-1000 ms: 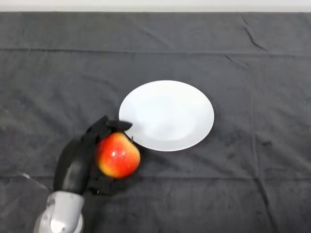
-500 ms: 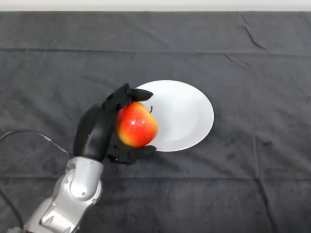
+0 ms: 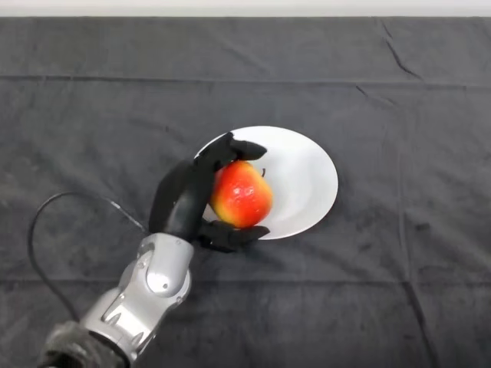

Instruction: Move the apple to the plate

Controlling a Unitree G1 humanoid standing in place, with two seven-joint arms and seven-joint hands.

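A red and yellow apple (image 3: 242, 195) is held in my left hand (image 3: 187, 198), whose black fingers and thumb curl round it from the left side. The apple hangs over the left part of the white plate (image 3: 303, 180), which lies flat on the dark cloth. I cannot tell whether the apple touches the plate. My hand covers the plate's left rim.
The dark wrinkled cloth (image 3: 399, 291) covers the whole table. A pale strip of the table's far edge (image 3: 245, 8) runs along the top.
My left hand has carried the apple up and to the right, from the cloth in front of the plate to over the plate's left part.
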